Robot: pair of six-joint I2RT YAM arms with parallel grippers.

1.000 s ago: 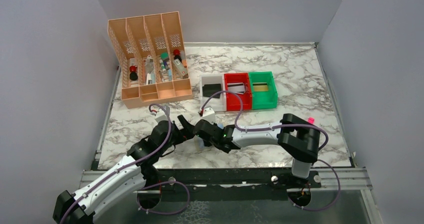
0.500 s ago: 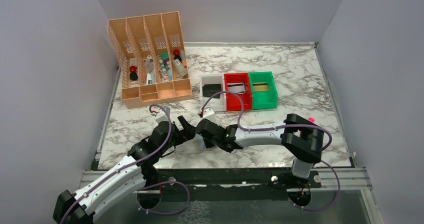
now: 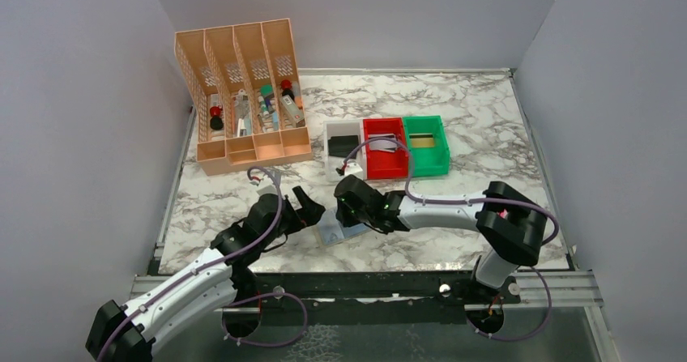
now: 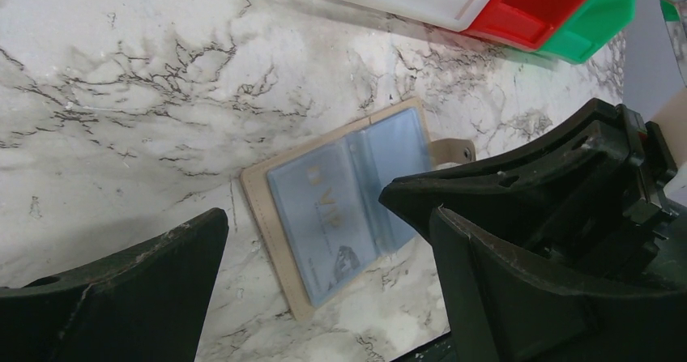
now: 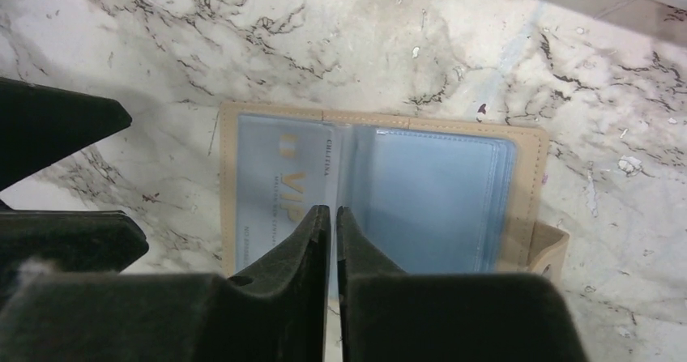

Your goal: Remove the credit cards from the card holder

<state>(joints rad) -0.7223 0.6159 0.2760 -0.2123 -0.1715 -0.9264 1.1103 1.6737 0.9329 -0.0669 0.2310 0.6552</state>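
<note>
Card holder [image 5: 381,192] lying open on marble table [image 3: 486,135], between both grippers | step: extracting VIP card [image 5: 283,188], lodged in pocket | right gripper [image 5: 332,212] pinched shut, empty, above fold | left gripper [image 4: 301,206] gaping, empty | next: part jaws, nip card edge, slide out

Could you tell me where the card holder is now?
In the top view, the card holder lies open on the table near its front edge, between the left hand and right hand.
</note>
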